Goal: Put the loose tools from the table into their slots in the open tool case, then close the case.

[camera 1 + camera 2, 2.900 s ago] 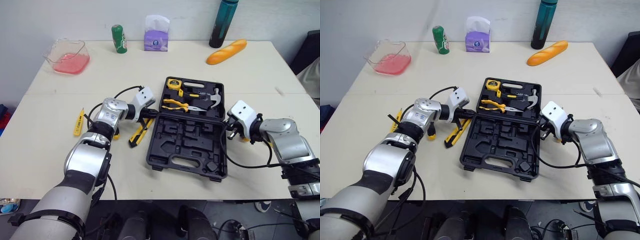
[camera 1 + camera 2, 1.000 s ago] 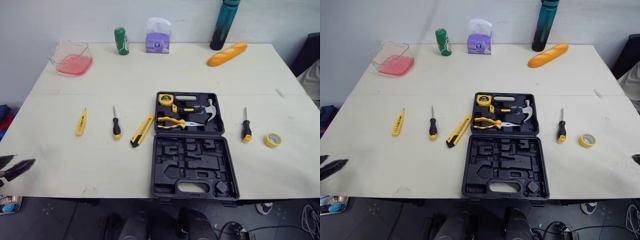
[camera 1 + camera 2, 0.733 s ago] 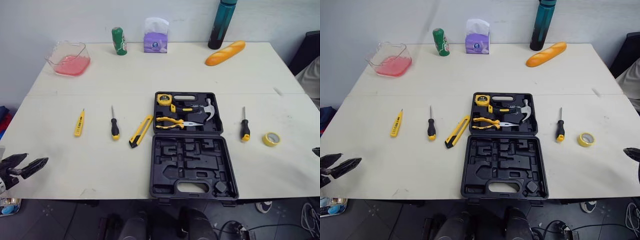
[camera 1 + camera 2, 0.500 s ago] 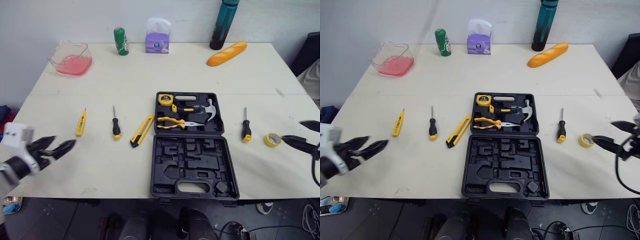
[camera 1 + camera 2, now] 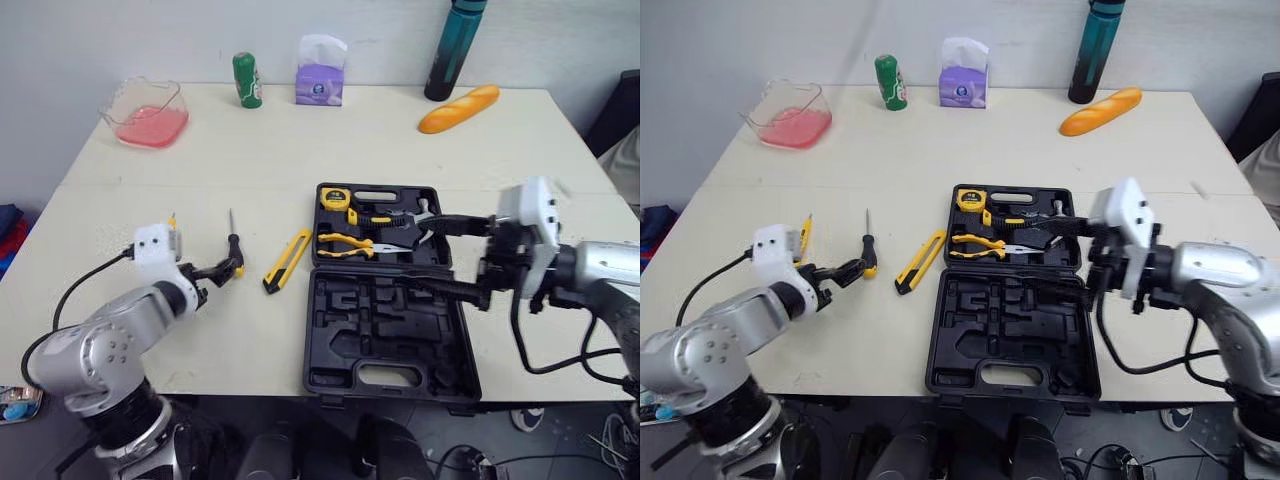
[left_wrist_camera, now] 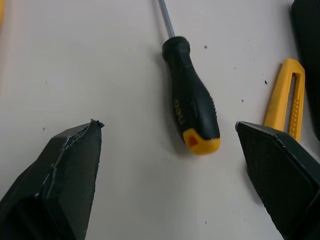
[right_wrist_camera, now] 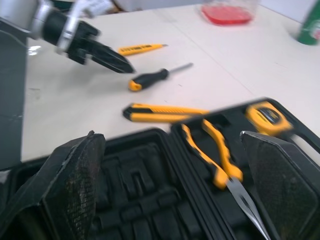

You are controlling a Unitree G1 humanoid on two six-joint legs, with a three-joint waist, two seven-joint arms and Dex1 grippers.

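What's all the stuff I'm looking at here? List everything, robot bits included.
table: one, cream, under everything
tool case: one, black, open, front centre
tape measure: one, yellow, case's far half
pliers: one, yellow-handled, case's far half
hammer: one, steel-headed, case's far half
utility knife: one, yellow, left of case
screwdriver: one, black and yellow, left of knife
tester: one, yellow, partly behind left wrist
tub: one, clear, pink inside, far left
can: one, green, far edge
tissue pack: one, purple, far edge
bottle: one, teal, far edge
bread loaf: one, orange, far right
left pincer: black, open, by screwdriver
right pincer: black, open, over case
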